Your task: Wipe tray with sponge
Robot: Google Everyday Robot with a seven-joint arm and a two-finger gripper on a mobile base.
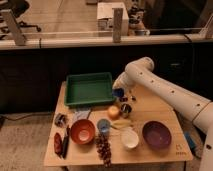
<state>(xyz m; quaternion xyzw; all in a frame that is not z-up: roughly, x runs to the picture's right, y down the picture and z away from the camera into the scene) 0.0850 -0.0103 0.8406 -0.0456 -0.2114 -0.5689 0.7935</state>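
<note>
The green tray (90, 89) lies at the back left of the wooden table. My gripper (120, 93) hangs at the tray's right rim, at the end of the white arm (165, 90) that reaches in from the right. The small blue part is the gripper itself, just off the tray's right edge. The gripper looks shut, with no sponge in it. The inside of the tray holds nothing.
In front of the tray stand a dark can (126, 109), an orange fruit (114, 112), a light-blue cup (103, 125), an orange-red bowl (82, 131), a white bowl (130, 139), a purple bowl (156, 134), a banana (122, 124) and grapes (104, 149). A glass barrier runs behind the table.
</note>
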